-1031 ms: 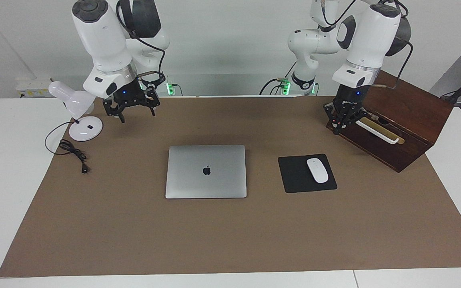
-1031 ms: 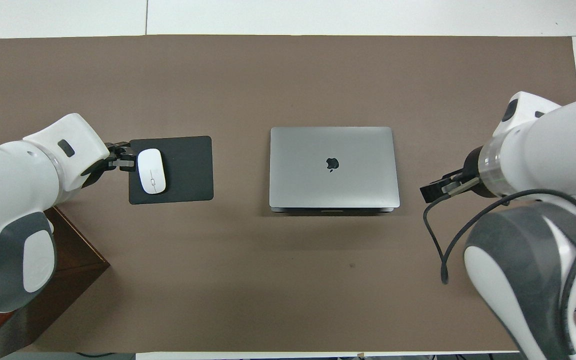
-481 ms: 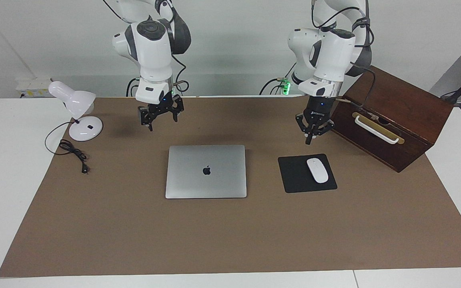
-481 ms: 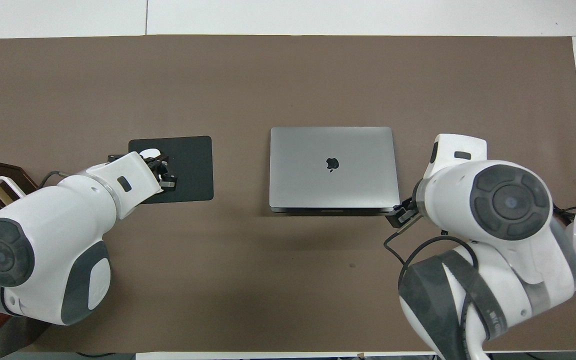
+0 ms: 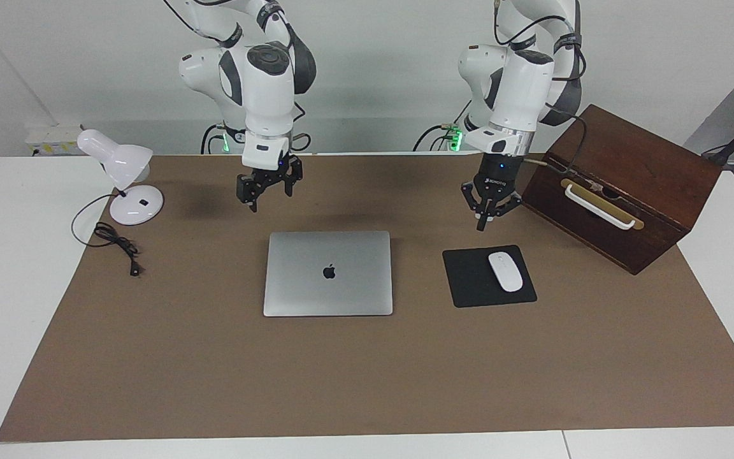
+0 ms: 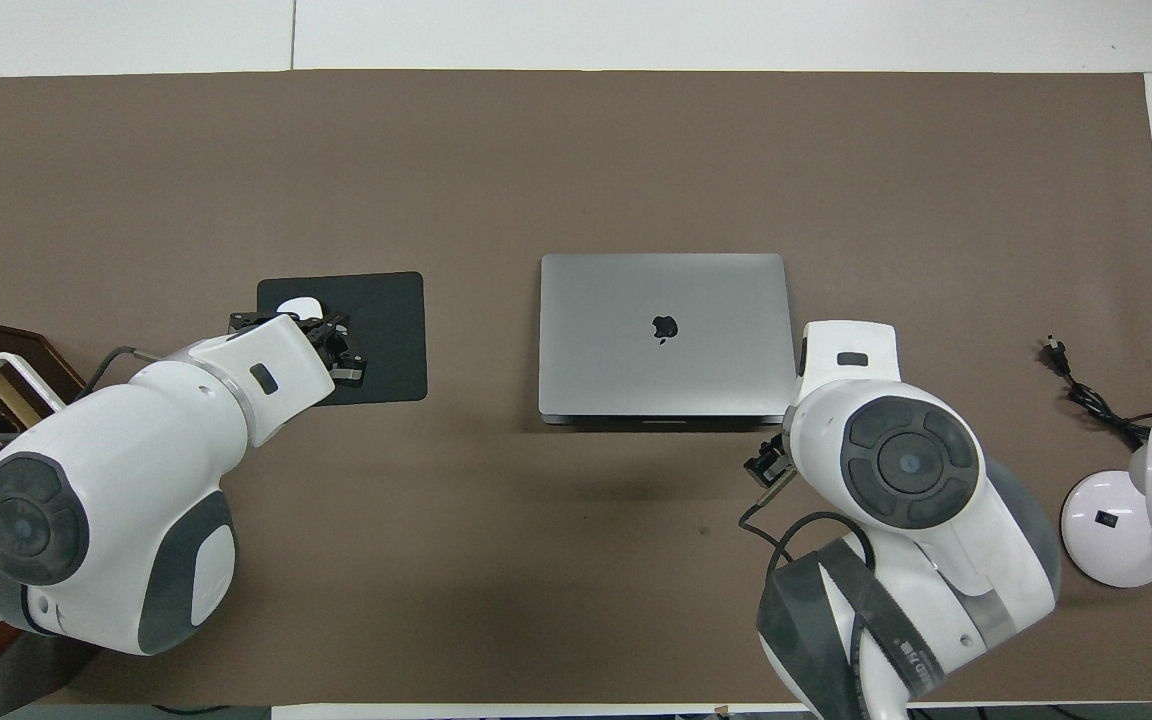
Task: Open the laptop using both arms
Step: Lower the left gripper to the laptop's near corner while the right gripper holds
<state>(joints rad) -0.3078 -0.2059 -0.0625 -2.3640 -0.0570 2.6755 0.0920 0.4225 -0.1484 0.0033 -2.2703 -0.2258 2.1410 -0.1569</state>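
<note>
The silver-grey laptop (image 5: 327, 273) lies closed in the middle of the brown mat, apple logo up; it also shows in the overhead view (image 6: 666, 335). My right gripper (image 5: 271, 195) hangs open in the air over the mat, by the laptop's robot-side corner toward the right arm's end; in the overhead view only a bit of it (image 6: 766, 465) shows under the arm. My left gripper (image 5: 485, 217) hangs over the mat by the mouse pad's robot-side edge, fingers drawn together on nothing; it also shows in the overhead view (image 6: 341, 352). Neither touches the laptop.
A black mouse pad (image 5: 469, 277) with a white mouse (image 5: 505, 271) lies beside the laptop toward the left arm's end. A dark wooden box (image 5: 622, 191) stands at that end. A white desk lamp (image 5: 122, 172) and its cable (image 5: 115, 242) are at the right arm's end.
Both arms swung inward. The right gripper moved from beside the lamp to near the laptop's corner. The left gripper moved a little inward by the mouse pad's edge.
</note>
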